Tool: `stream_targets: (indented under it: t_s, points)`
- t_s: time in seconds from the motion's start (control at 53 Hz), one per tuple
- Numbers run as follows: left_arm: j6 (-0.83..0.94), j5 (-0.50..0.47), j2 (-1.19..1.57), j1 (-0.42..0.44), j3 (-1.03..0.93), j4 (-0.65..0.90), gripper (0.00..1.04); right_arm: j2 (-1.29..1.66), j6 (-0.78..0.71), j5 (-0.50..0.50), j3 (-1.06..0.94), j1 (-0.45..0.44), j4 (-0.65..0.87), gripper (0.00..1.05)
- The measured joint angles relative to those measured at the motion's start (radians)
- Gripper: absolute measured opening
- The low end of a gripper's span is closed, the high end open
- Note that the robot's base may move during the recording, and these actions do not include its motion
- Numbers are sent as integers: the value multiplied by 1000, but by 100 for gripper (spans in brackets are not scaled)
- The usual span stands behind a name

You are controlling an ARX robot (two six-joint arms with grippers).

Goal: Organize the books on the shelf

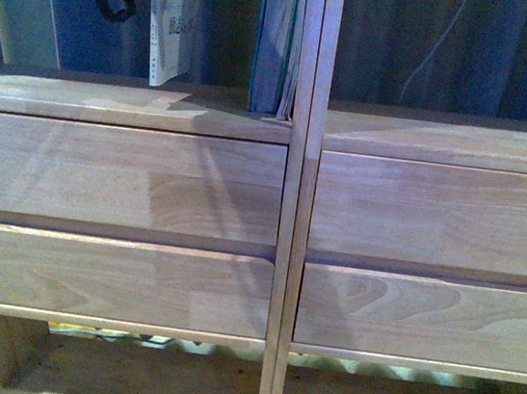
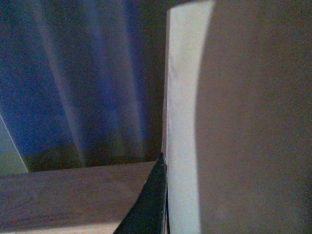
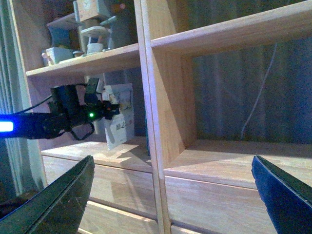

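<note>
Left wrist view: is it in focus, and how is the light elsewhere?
Left wrist view: soft, too close to the white book, half shaded. Front view: dim, bluish, shadows across the shelf. Right wrist view: sharpest, with blue glare on the left arm.

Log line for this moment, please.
left gripper: shut on white paperback | right gripper: open | teal-edged books: upright against shelf divider

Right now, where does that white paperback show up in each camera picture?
Front view: white paperback, upper left, over the shelf board.
Left wrist view: close up, filling much of the picture, beside that board.
Right wrist view: far off, in the left hand, over that board.
Shared landmark: the shelf board.
</note>
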Motion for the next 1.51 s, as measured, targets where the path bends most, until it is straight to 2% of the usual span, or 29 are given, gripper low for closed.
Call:
stream_targets:
  t_s: [0.208, 0.453, 0.623, 0.736, 0.962, 1.208, 1.415, 1.509]
  points:
    - [25, -21, 174, -27, 257, -146, 7, 0, 0, 0, 0, 0, 0, 98]
    - [113, -18, 258, -63, 419, -237, 7, 0, -2, 0, 0, 0, 0, 98]
    - [155, 4, 341, -85, 601, -399, 7, 0, -2, 0, 0, 0, 0, 98]
    - [177, 11, 346, -94, 613, -438, 22, 0, -2, 0, 0, 0, 0, 98]
    - [188, 6, 265, -98, 364, -333, 56, 0, -2, 0, 0, 0, 0, 98]
    - [172, 1, 23, -96, -69, -105, 98, 0, -2, 0, 0, 0, 0, 98]
    - [137, -22, -265, -98, -460, 48, 98, 0, -2, 0, 0, 0, 0, 98]
    - [137, -77, -375, -92, -625, 115, 98, 0, -2, 0, 0, 0, 0, 98]
